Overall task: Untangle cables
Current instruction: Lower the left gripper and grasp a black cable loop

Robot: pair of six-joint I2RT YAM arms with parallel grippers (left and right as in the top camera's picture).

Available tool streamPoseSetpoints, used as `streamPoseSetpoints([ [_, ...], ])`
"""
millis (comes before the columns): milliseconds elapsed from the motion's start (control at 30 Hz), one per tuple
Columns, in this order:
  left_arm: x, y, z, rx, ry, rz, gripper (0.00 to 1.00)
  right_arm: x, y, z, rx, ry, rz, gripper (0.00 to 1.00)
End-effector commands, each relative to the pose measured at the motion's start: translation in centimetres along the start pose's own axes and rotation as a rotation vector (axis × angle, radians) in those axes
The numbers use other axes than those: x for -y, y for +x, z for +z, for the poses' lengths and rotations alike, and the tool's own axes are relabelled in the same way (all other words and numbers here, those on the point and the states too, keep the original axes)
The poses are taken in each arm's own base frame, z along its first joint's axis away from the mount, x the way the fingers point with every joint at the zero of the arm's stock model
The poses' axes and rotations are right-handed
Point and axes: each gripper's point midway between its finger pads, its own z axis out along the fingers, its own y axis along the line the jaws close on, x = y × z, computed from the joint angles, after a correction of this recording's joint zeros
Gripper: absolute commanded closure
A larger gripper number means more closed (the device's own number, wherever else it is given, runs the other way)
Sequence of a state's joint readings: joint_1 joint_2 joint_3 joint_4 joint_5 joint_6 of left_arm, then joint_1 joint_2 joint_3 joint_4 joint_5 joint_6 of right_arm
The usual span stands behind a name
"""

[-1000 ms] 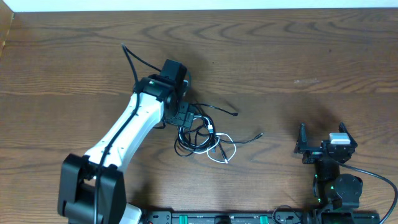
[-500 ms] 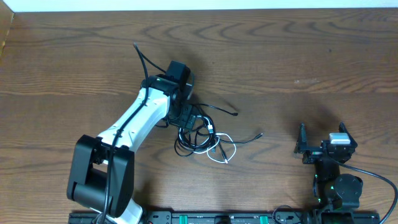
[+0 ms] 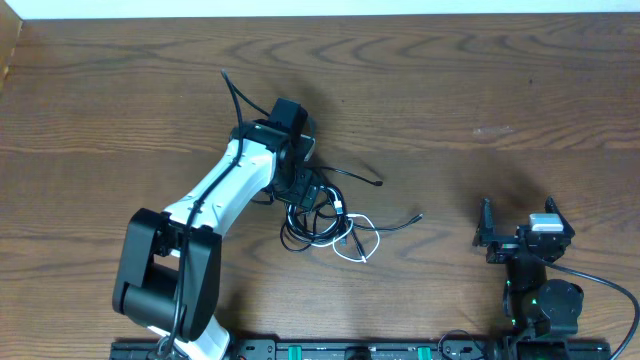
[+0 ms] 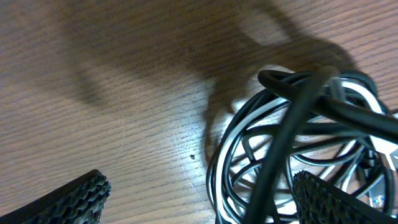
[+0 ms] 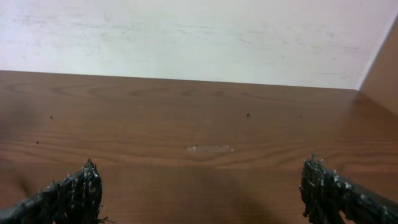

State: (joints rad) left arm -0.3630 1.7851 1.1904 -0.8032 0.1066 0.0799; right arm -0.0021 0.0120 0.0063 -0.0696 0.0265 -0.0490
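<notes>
My left fingers (image 4: 73,200) are spread wide with nothing clamped. One ridged black pad sits at the lower left of my left wrist view and the other at the lower right, with bare table (image 4: 124,99) showing between them. The cables (image 4: 292,118) lie in a tangle of loops toward the right-hand pad: several black strands cross one another, and a white cable (image 4: 245,115) curls around the left edge of the bundle. One black strand runs down from the top of the tangle toward that pad; I cannot tell whether it touches. From overhead, my left arm (image 3: 215,190) reaches in from the lower left, its tip right over the upper left part of the cables (image 3: 318,222), near the middle of the table (image 3: 500,90). Two loose black ends trail off to the right of the knot, and the white cable (image 3: 362,245) loops out at its lower right. My right fingers (image 3: 487,225) are well apart from the cables, near the table's lower right edge, also spread open and holding nothing — my right wrist view shows both pads (image 5: 71,196) with only table (image 5: 211,130) between them.
</notes>
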Motion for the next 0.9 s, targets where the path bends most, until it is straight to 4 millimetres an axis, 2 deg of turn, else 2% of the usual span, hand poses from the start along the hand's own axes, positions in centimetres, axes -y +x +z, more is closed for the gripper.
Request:
streamPoseSetpoints([
  [0, 0.3, -0.1, 0.4, -0.007, 0.01, 0.017, 0.06, 0.3, 0.0, 0.0, 0.0, 0.013, -0.011, 0.01],
  [233, 0.2, -0.3, 0.8, -0.006, 0.011, 0.017, 0.21, 0.3, 0.0, 0.0, 0.0, 0.013, -0.011, 0.01],
  [600, 0.3, 0.3, 2.6, -0.058, 0.019, 0.013, 0.21, 0.3, 0.0, 0.0, 0.0, 0.013, -0.011, 0.01],
  [700, 0.3, 0.4, 2.9, -0.067, 0.019, 0.012, 0.27, 0.3, 0.0, 0.0, 0.0, 0.013, -0.011, 0.01],
  [867, 0.2, 0.1, 3.0, -0.055, 0.018, 0.013, 0.44, 0.3, 0.0, 0.0, 0.0, 0.013, -0.011, 0.01],
])
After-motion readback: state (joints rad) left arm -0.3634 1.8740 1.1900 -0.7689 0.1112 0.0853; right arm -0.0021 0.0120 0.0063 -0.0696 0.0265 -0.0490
